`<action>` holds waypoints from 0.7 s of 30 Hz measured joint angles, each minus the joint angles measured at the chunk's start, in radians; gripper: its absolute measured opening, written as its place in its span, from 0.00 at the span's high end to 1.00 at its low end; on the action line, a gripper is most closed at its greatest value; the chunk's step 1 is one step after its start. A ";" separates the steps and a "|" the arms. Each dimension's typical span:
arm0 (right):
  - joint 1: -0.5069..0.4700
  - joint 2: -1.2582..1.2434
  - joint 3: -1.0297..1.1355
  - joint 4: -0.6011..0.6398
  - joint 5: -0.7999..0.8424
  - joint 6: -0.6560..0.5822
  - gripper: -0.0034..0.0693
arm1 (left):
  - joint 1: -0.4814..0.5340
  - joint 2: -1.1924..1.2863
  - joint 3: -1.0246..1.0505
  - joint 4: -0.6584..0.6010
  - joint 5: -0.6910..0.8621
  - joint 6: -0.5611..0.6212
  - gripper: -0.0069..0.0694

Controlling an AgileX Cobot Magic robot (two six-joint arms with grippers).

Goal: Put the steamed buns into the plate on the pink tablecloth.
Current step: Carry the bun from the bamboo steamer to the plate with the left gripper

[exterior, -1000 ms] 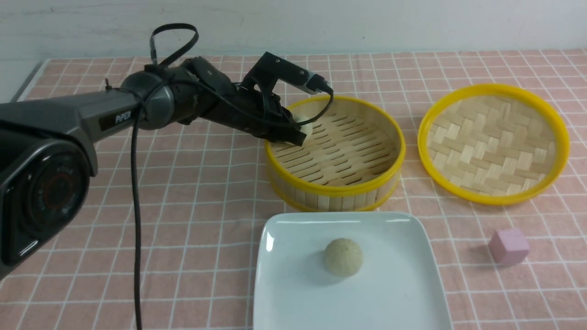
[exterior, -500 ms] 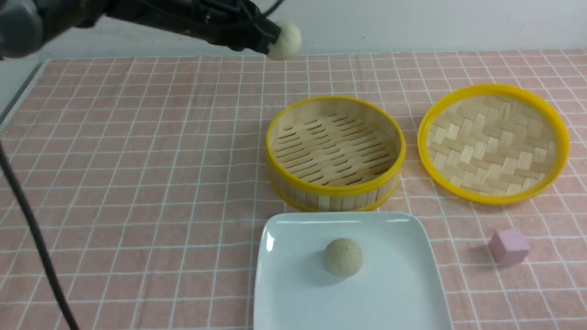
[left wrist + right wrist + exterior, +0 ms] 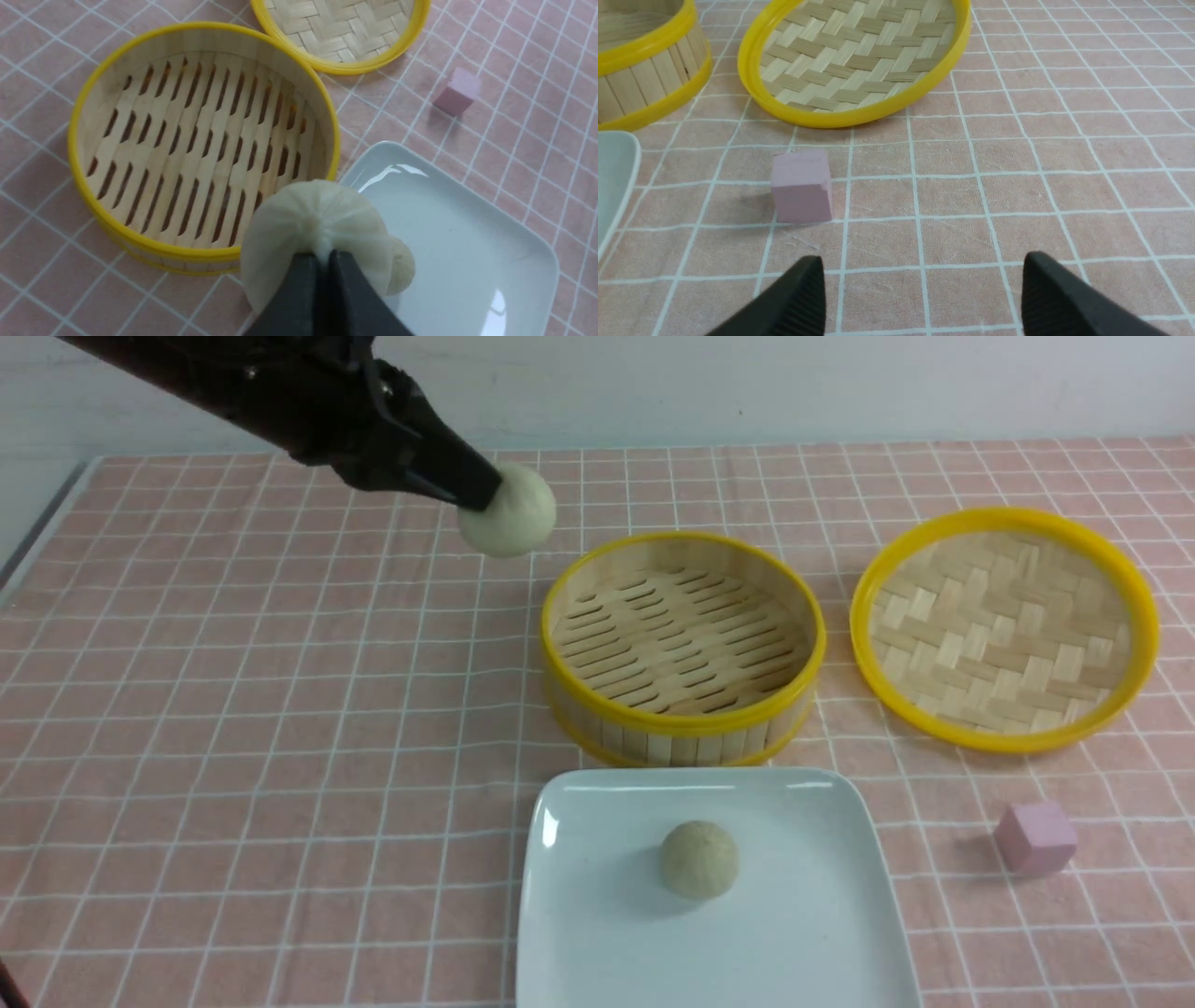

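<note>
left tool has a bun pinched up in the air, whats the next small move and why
Probably swing the held bun over a bare part of the plate. The left tool is shut on its top, in the air away from the plate; the basket is empty, and the other bun already sits mid-plate.

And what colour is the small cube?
The cube is pale pink; right wrist view shows it best.

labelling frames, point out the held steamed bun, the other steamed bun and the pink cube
held steamed bun (image 3: 512,516), front view, rounded side
other steamed bun (image 3: 699,860), front view, middle
pink cube (image 3: 1038,846), front view, front face
</note>
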 joint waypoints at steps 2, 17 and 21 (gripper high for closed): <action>0.000 0.000 0.000 0.000 0.000 0.000 0.20 | -0.007 0.015 0.035 0.002 -0.001 -0.007 0.88; 0.000 0.000 0.000 0.000 0.000 0.000 0.20 | -0.249 0.141 0.328 0.132 -0.062 0.035 0.88; 0.000 0.000 0.000 0.000 0.000 0.000 0.20 | -0.283 0.179 0.330 0.143 -0.133 0.025 0.88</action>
